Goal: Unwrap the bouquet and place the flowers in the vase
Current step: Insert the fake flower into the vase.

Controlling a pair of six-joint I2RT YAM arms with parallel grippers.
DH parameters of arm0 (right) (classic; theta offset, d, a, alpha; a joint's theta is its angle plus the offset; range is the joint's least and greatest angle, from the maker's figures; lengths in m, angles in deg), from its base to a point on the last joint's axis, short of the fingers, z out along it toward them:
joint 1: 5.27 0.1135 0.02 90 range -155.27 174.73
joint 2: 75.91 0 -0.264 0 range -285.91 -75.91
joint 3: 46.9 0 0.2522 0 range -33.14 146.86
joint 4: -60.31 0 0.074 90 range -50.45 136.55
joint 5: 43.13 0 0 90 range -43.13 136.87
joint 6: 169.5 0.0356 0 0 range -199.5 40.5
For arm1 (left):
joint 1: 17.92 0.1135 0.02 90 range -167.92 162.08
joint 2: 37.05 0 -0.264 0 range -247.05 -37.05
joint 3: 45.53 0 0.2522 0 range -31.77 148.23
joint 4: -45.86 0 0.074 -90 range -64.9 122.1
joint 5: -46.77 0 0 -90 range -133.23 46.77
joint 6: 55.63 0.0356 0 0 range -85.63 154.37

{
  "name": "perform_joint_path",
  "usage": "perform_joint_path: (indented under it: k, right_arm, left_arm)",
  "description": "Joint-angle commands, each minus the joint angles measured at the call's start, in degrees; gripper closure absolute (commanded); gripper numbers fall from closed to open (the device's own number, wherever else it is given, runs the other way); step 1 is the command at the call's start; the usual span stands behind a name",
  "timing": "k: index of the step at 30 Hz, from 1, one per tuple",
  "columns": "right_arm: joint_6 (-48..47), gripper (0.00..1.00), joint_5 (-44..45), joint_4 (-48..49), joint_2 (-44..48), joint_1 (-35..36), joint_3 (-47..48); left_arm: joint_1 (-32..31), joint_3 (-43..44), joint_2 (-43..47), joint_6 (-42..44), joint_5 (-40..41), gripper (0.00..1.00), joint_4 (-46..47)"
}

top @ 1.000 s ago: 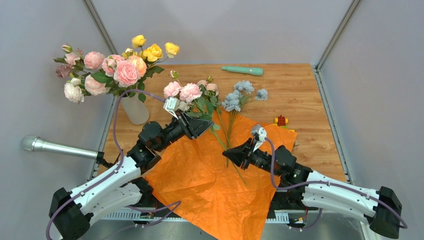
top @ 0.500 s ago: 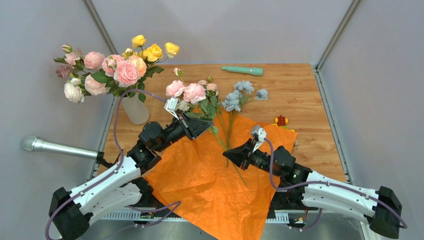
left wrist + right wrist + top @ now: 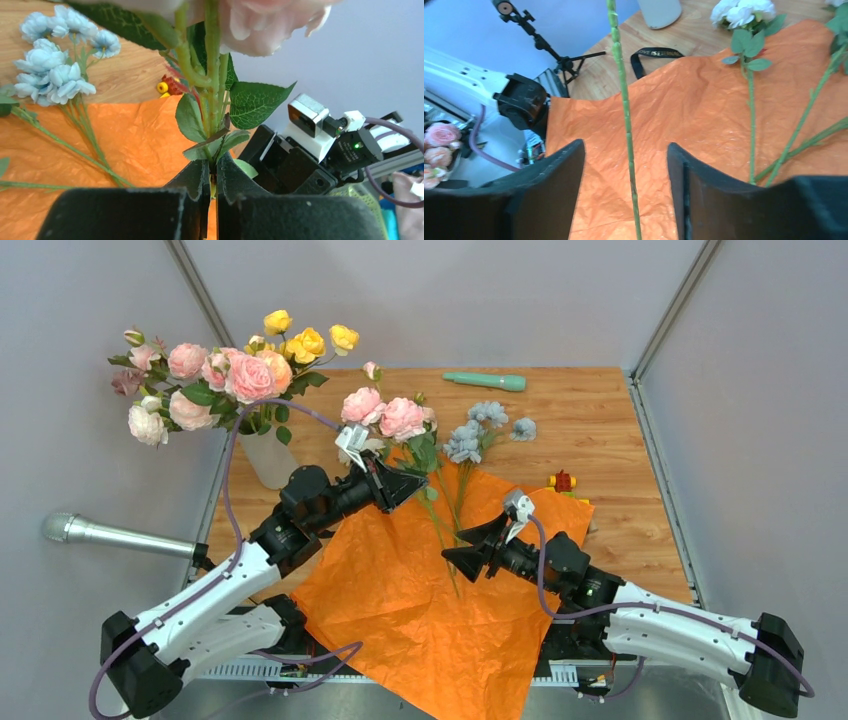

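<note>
1. The left pincer (image 3: 408, 485) is clamped shut on a pink flower stem (image 3: 402, 418), with the blooms raised just beyond its tips. In the wrist view its fingers (image 3: 192, 182) are pressed together around the stalk, among the leaves.
2. The right pincer (image 3: 462, 545) stands wide open, well above the orange paper (image 3: 420, 620). A bare green stalk (image 3: 624, 100) runs through the gap and, as far as the wrist view shows, touches neither finger.
3. The paper lies unfolded on the wooden counter (image 3: 610, 430). It sits beneath both pincers and spreads back past them to the near edge.
4. The off-white vase (image 3: 272, 460) stands upright at the counter's left edge. It is to the left of the left pincer and well apart from the right one, and it holds pink, white and yellow blooms (image 3: 225, 375).
5. Pale blue flowers (image 3: 478, 432) lie beyond the right pincer, with their heads on bare wood and their stems on the paper.
6. A teal stick (image 3: 485, 381) rests far beyond both pincers, near the back edge. Small toy blocks (image 3: 563, 481) sit to the right of the right pincer, by the paper's corner. A black strap (image 3: 656, 52) lies on the wood ahead of that pincer, at the paper's edge.
7. Plain grey walls (image 3: 450, 300) close in the counter on three sides. A grey metal tube (image 3: 110, 533) juts in off the counter, left of the left arm.
</note>
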Motion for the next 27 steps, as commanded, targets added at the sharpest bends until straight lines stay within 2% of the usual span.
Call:
perform_joint_path:
  k: [1,5,9,11,18,27]
  right_arm:
    - [1.0,0.31,4.5,-2.8,1.0,0.4,1.7]
    - [1.3,0.18,6.5,-4.7,1.5,0.4,1.8]
    - [1.8,0.12,7.5,-5.0,2.0,0.4,1.0]
    - [2.1,0.10,8.2,-5.5,2.3,0.4,0.8]
    - [2.2,0.06,10.2,-8.2,3.0,0.4,0.8]
    - [2.2,0.05,11.1,-9.3,5.2,0.4,-0.1]
  left_arm:
    - [0.2,8.3,-2.3,13.8,-4.0,1.00,-10.0]
    - [0.2,15.9,-5.1,26.8,-4.2,1.00,-23.9]
    - [0.1,21.7,-6.8,38.3,0.4,1.00,-35.0]
    - [0.2,23.4,-6.9,43.4,2.7,1.00,-37.5]
    - [1.2,26.3,-3.7,55.1,13.7,1.00,-38.4]
    - [12.5,27.8,0.7,62.0,15.5,1.00,-32.9]
